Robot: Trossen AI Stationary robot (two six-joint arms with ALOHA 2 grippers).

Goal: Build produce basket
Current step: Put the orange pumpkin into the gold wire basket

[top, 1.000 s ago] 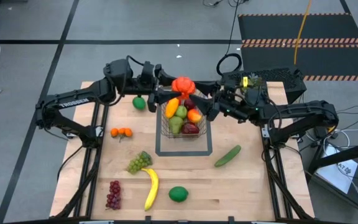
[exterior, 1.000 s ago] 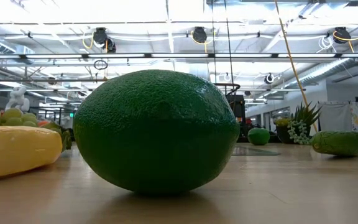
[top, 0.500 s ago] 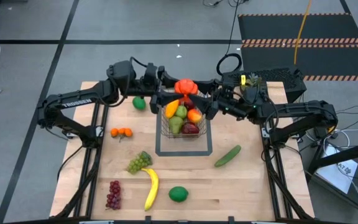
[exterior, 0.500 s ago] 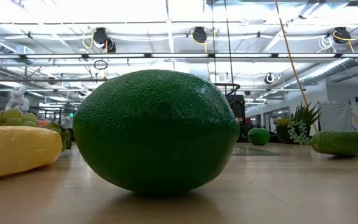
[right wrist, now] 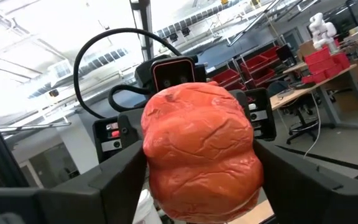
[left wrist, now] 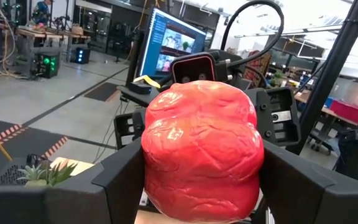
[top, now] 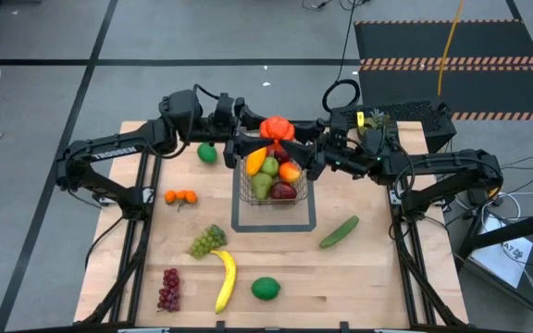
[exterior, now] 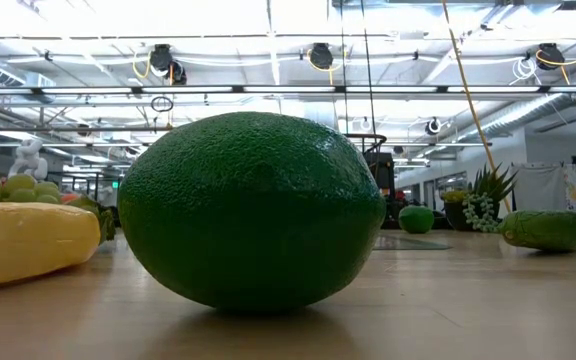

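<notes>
A red, lumpy pepper-like piece of produce [top: 274, 128] hangs above the grey wire basket [top: 244, 185], which holds a mango, a pear, an apple and an orange. My left gripper [top: 258, 135] reaches it from the table's left and my right gripper [top: 293, 139] from the right. Both are shut on it, facing each other. In the left wrist view the red piece [left wrist: 199, 149] fills the space between my fingers, with the right wrist behind it. The right wrist view shows the red piece [right wrist: 197, 149] the same way. My left gripper pinches the red piece by two opposite sides [left wrist: 151, 168] between its two fingers [left wrist: 120, 177]. It comes in about level from the table's left. The piece is lifted clear, over the basket's open top. My right gripper pinches the same piece by its sides [right wrist: 248, 165] between its two fingers [right wrist: 277, 171]. It comes from the table's right, slanting slightly upward. The piece hangs between both grippers.
On the table lie a lime [top: 207, 153], small oranges [top: 181, 196], green grapes [top: 207, 241], a banana [top: 225, 280], red grapes [top: 169, 289], a second lime [top: 265, 288] and a cucumber [top: 339, 231]. A flat grey outline [top: 274, 227] lies just nearer than the basket.
My right gripper's fingers, wide apart a second ago, have closed in onto the red piece. The piece and my left gripper have stayed in place above the basket.
</notes>
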